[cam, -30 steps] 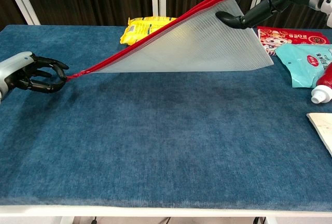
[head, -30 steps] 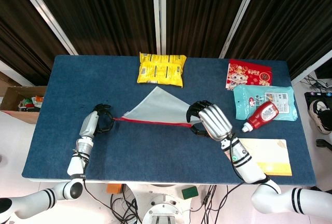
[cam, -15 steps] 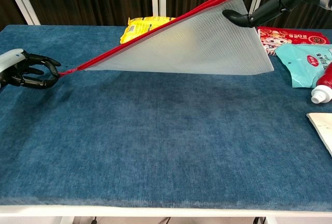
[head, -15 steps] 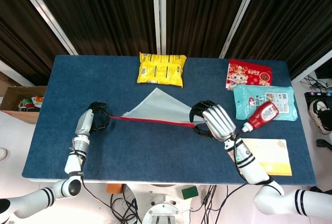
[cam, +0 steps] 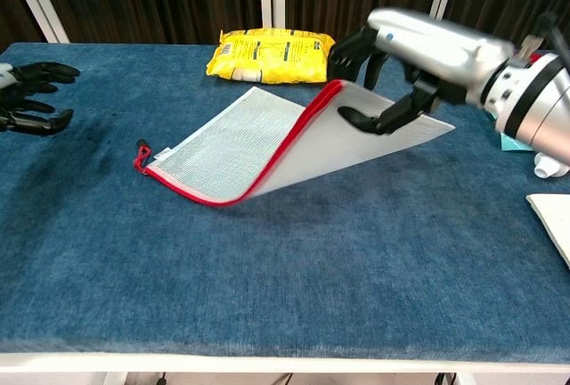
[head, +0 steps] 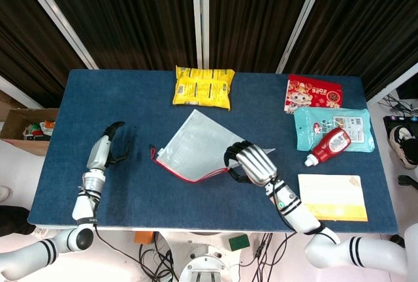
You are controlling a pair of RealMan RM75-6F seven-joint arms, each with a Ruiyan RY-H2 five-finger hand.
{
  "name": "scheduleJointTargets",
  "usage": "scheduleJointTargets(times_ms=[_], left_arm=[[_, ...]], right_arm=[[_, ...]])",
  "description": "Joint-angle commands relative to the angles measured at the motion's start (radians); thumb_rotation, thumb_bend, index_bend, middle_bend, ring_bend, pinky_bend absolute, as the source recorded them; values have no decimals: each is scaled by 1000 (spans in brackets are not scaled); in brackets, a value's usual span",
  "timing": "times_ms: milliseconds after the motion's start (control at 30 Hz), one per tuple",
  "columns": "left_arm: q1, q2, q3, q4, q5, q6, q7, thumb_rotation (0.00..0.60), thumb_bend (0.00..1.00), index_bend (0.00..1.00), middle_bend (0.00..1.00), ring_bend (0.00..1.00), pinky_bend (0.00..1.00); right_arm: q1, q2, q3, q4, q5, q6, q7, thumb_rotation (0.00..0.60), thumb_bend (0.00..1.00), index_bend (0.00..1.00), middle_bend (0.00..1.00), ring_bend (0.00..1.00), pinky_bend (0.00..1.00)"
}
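A clear mesh zipper pouch with a red zip edge point(head: 192, 151) point(cam: 267, 149) lies slack on the blue table point(head: 196, 197), its left end on the cloth. My right hand point(head: 247, 162) point(cam: 392, 69) grips the pouch's right end and holds that end a little above the table. The zip pull point(cam: 141, 150) rests on the cloth at the pouch's left corner. My left hand point(head: 106, 146) point(cam: 27, 100) hovers at the table's left side with fingers spread, holding nothing, well apart from the pouch.
A yellow snack bag point(head: 204, 87) lies at the back middle. At the right sit a red packet point(head: 313, 93), a light blue wipes pack point(head: 333, 127), a red sauce bottle point(head: 328, 146) and a yellow-white card point(head: 330, 196). A cardboard box point(head: 26, 128) stands off the left edge.
My left hand let go of the zip pull and drew back left, opening. The taut pouch went slack and dropped onto the table. My right hand moved down and left with its end.
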Motion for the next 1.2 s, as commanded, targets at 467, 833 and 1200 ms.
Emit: scheduleJointTargets(times_ms=[467, 833, 1200], left_arm=[[116, 177, 68, -143, 132, 212, 144, 600, 287, 127, 56, 15, 131], [174, 356, 139, -213, 187, 232, 223, 600, 299, 174, 71, 16, 131], [312, 404, 206, -227, 237, 422, 309, 600, 301, 215, 87, 16, 128]], right_arm=[[45, 258, -114, -188, 295, -261, -214, 600, 0, 0, 0, 0, 0], [-174, 356, -75, -87, 106, 143, 5, 600, 134, 0, 107, 0, 78], [-390, 376, -91, 61, 70, 387, 202, 600, 197, 0, 124, 0, 91]])
